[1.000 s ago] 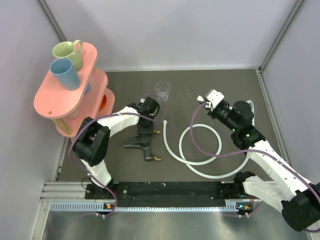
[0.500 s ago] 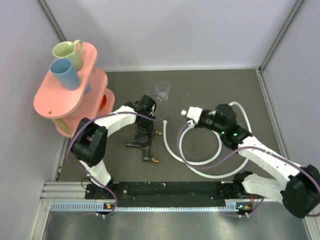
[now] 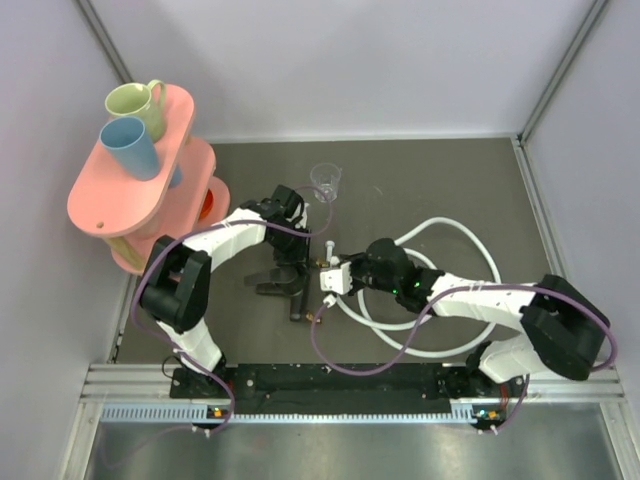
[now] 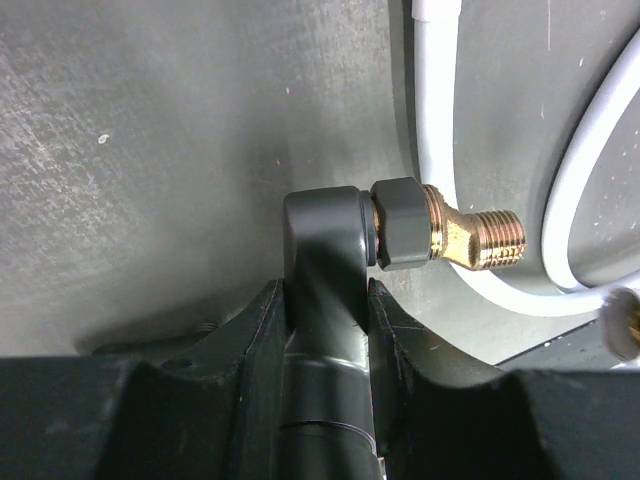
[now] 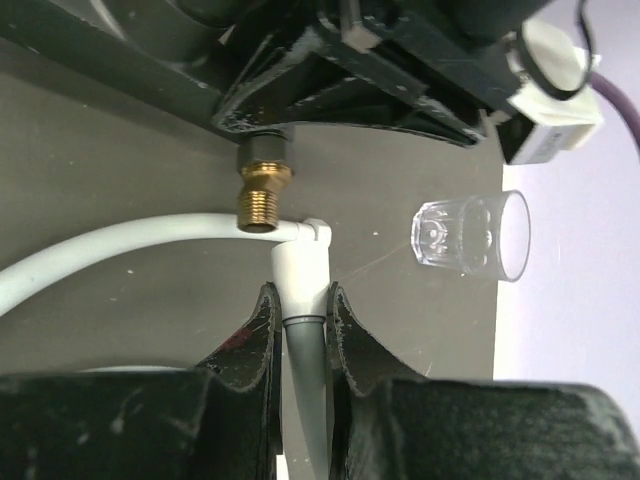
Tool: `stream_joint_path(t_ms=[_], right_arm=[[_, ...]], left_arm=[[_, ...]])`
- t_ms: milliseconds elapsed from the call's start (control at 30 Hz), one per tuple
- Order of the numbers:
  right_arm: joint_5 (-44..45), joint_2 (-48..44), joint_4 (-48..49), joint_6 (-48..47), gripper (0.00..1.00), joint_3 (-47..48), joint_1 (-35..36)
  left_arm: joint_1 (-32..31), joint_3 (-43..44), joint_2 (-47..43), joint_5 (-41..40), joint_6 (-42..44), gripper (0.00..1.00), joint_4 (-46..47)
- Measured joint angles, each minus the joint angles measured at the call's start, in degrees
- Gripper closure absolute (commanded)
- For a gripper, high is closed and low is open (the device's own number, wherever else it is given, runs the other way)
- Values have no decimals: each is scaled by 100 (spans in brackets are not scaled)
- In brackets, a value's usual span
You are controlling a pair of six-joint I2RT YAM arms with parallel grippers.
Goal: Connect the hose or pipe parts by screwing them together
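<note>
Left hand (image 4: 325, 300) clamps the black T-shaped fitting (image 4: 322, 235) near the table's (image 3: 430, 170) middle; right hand (image 5: 300, 305) grips the white hose (image 5: 120, 240) at its end connector (image 5: 300, 262), just beside the fitting's brass tip (image 5: 262, 200). Hose loops spread toward 3 o'clock; a clear cup (image 3: 326, 182) stands at 12.

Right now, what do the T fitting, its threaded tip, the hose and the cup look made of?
T fitting: probably plastic, smooth semi-gloss black with soft highlights. Threaded tip: brass-like metal, shiny yellow with cut threads. Hose: flexible white plastic or rubber, smooth, lying in curves. Cup: transparent, plastic or glass; cannot tell which.
</note>
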Motion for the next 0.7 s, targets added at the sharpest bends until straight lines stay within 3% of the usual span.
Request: stream_joint_path(t_ms=[267,700], right_arm=[[254,693,664,-142,100,-20,118],[190,870,1233,-299,100,-232,120]], left_arm=[[184,-101,-61,326,72,100,107],[275,-131,-96,553,129,100,140]])
